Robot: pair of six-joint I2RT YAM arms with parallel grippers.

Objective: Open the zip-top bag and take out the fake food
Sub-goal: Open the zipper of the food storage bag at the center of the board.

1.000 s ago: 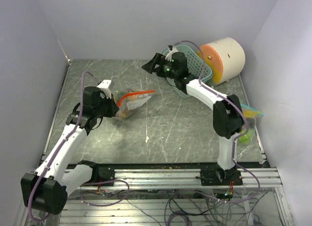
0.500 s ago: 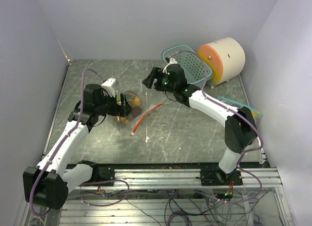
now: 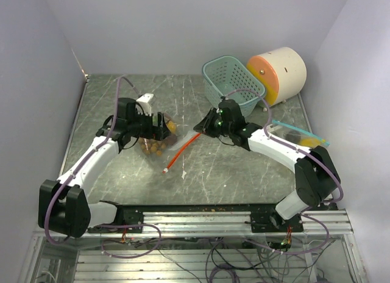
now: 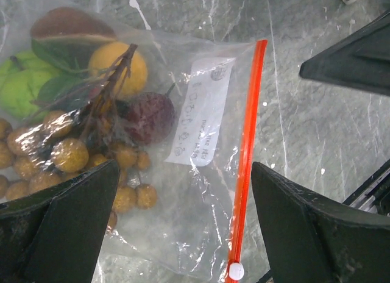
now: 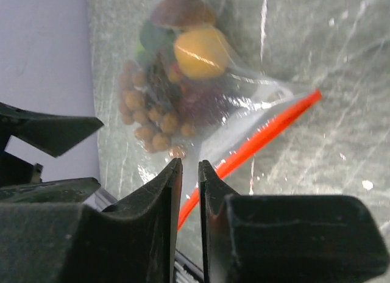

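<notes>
Over the bagged fake food (image 4: pixel 91 130) (zipper (image 4: pixel 247 155) apparently shut), left gripper (image 4: pixel 186 167) gapes.

Top camera overlooks the table (image 3: pixel 244 167); both close wrist cameras share the bag (image 4: pixel 201 197).

Scratched grey marbled tabletop (image 3: pixel 207 173); plain pale lavender walls (image 3: pixel 170 27); even light.
</notes>
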